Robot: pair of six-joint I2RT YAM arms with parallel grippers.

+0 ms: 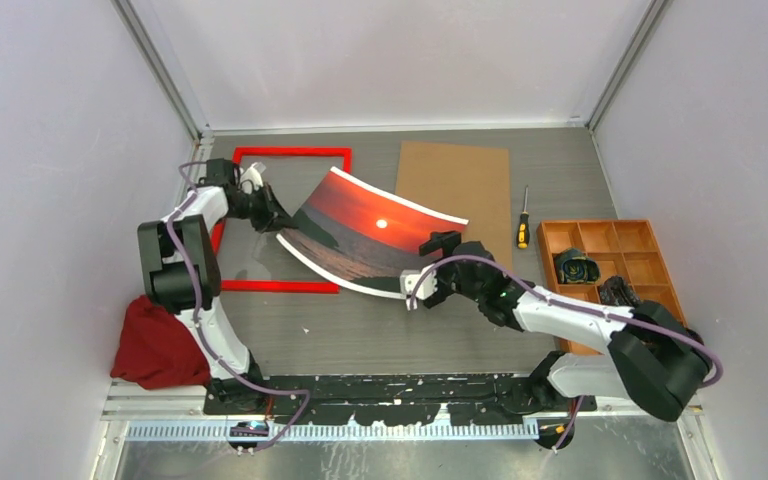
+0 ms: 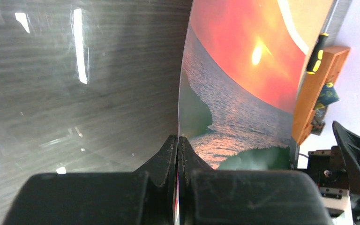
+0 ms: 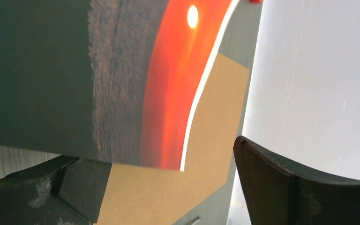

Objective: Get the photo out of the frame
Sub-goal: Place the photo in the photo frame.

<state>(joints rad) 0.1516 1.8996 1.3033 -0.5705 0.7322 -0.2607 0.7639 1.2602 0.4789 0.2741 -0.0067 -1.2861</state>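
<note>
top: one photo [image 1: 370,235] is hanging curled between two grippers, one frame [image 1: 290,152] lying behind left gripper [image 1: 278,220] | left wrist: fingers [image 2: 166,157] are pinching the photo's edge | right wrist: right gripper [image 3: 166,185] is gaping wide, gripping nothing, photo's edge between its fingers

The photo [image 1: 365,235] is thin, flexible paper with a smooth, faintly glossy printed face. The frame [image 1: 290,152] has smooth, shiny red rails that look like plastic. The backing board [image 1: 455,185] is matt brown, like cardboard. The table [image 1: 360,330] shows a grey wood-grain finish. The dark red cloth [image 1: 155,345] looks soft. The left gripper [image 2: 178,143] has fingers [image 2: 161,159] of matt, scuffed black plastic.
</note>
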